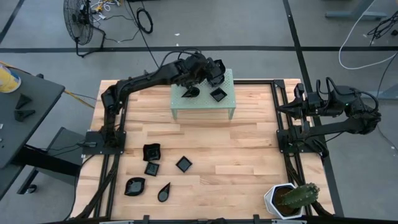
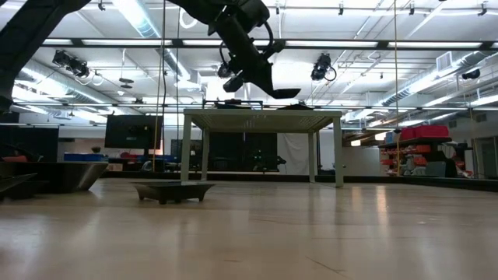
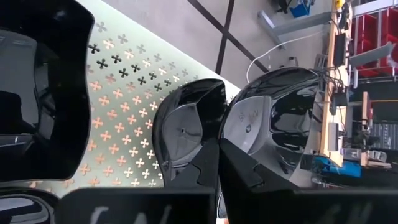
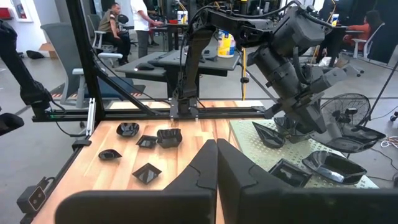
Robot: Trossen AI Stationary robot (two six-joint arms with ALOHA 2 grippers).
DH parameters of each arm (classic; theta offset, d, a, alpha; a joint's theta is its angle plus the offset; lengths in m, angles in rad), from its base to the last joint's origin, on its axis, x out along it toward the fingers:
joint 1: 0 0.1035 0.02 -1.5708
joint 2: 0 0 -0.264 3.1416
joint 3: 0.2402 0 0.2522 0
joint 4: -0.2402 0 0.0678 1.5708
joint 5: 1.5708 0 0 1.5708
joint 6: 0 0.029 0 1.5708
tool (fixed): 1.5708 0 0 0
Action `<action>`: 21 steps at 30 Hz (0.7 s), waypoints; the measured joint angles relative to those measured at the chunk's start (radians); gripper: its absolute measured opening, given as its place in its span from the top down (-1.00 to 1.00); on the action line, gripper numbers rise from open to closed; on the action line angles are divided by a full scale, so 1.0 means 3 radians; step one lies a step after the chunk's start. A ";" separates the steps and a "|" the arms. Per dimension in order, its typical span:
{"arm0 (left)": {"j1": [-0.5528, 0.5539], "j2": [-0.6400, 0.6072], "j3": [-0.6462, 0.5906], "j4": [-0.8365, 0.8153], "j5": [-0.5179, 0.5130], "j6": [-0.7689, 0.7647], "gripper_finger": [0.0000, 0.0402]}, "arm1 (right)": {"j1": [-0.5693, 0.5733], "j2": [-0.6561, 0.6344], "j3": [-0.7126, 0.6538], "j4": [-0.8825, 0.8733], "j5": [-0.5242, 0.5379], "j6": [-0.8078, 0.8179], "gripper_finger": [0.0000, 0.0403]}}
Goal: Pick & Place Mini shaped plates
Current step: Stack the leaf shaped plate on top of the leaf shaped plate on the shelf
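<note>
The pale green perforated stand (image 1: 202, 102) stands at the table's far middle. On it rest a teardrop plate (image 1: 189, 93) and a square plate (image 1: 217, 94); the right wrist view shows two more plates (image 4: 336, 167) near its far edge. My left gripper (image 1: 214, 73) hangs over the stand's far side, shut on a glossy black plate (image 2: 284, 92). Several more black plates (image 1: 152, 151) lie on the table's near left. My right gripper (image 4: 217, 146) is shut and empty, waiting at the table's right side (image 1: 295, 106). My left gripper holds the black plate by its rim (image 2: 268, 88), pinched at the fingertips. The fingers slant down from above. The plate sticks out about level beyond them, lifted clear just above the stand's top (image 2: 261, 113). The fingers themselves hide the exact spot of contact in the left wrist view.
A white hexagonal pot with a cactus (image 1: 289, 199) stands at the near right corner. Bare wood lies between the stand and the loose plates. Several plates show on the table in the low view. People sit beyond the table (image 4: 112, 25).
</note>
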 joint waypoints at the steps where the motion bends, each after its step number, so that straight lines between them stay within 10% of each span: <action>1: -0.0003 0.0000 0.0000 0.0001 -0.0017 0.0000 0.95 | 0.0000 0.0000 0.0000 -0.0001 0.0000 0.0000 0.98; 21: -0.0042 -0.0001 0.0000 0.0003 -0.0073 0.0006 0.62 | 0.0000 0.0001 0.0000 0.0000 0.0000 0.0000 0.98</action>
